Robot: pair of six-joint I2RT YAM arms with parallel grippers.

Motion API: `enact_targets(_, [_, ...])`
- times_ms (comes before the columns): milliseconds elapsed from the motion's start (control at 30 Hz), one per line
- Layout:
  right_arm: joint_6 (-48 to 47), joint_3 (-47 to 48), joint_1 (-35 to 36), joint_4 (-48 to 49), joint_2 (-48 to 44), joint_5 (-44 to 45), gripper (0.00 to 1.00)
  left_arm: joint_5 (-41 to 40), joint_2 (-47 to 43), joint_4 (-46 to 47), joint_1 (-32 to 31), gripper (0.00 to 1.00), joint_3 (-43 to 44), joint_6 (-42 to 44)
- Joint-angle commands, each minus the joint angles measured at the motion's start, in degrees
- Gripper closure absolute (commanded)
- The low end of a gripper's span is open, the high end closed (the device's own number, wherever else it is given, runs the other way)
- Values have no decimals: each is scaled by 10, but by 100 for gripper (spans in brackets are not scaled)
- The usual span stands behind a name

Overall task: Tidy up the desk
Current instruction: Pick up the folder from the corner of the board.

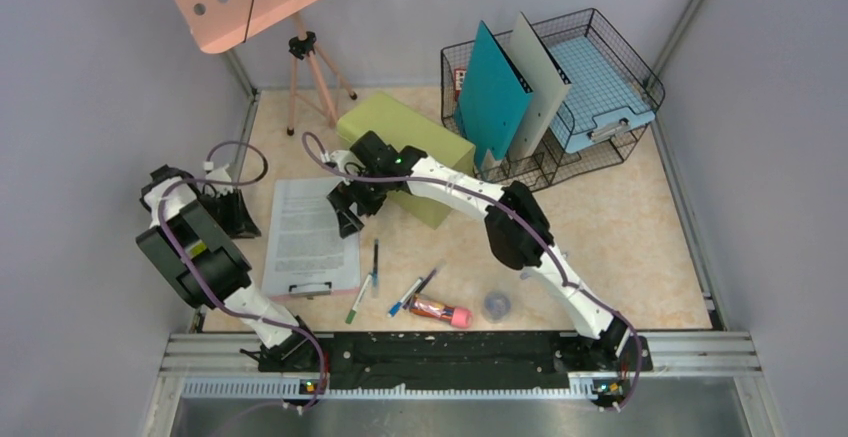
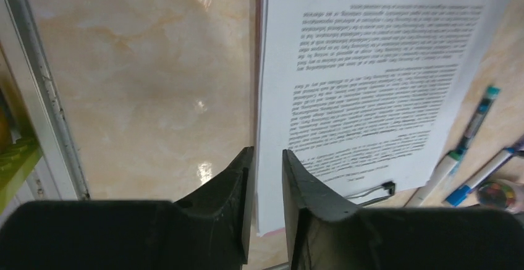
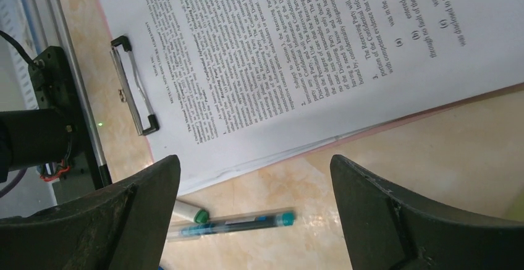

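Note:
On the beige marble desk (image 1: 620, 237) lies a pink clipboard (image 1: 308, 227) holding printed sheets. My left gripper (image 1: 240, 219) sits at its left edge. In the left wrist view the left gripper (image 2: 267, 159) has its jaws a narrow gap apart, and the clipboard's (image 2: 371, 66) edge shows in that gap. My right gripper (image 1: 347, 219) hangs over the clipboard's right edge. The right gripper (image 3: 254, 177) is wide open and holds nothing. Below it lie the clipboard's (image 3: 278, 47) corner, a teal-capped clear pen (image 3: 235, 223) and a green-tipped marker (image 3: 188, 211).
Loose near the front edge are two blue pens (image 1: 412, 292), a red tube (image 1: 440, 309) and a small round grey thing (image 1: 497, 305). An olive-green box (image 1: 405, 152) stands behind the right arm. At the back are a wire rack (image 1: 630, 57) with folders and a tripod (image 1: 310, 67).

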Motion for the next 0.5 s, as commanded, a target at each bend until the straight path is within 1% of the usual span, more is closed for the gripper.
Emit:
enact_targets(0, [-52,-2,-19,-36,-65,-13,9,-77,-34,24,4,64,-51,25])
enact_targets(100, [-88,-42,-8,-41,-81,-4,10,-96,-60,31,8,56,-96,49])
enact_targets(233, [-136,-130,17,6,-130,14,10,-98,-98,27,14,39,-124,72])
enact_targets(300, [-164,-150,35,12,-142,34,10,-107,-106,22,17,36,-131,76])
enact_targets(367, [-187,-149,54,8,-144,55,10,-119,-111,19,21,36,-142,81])
enact_targets(467, [-191,-135,73,10,-133,70,11,-133,-112,23,28,36,-167,92])
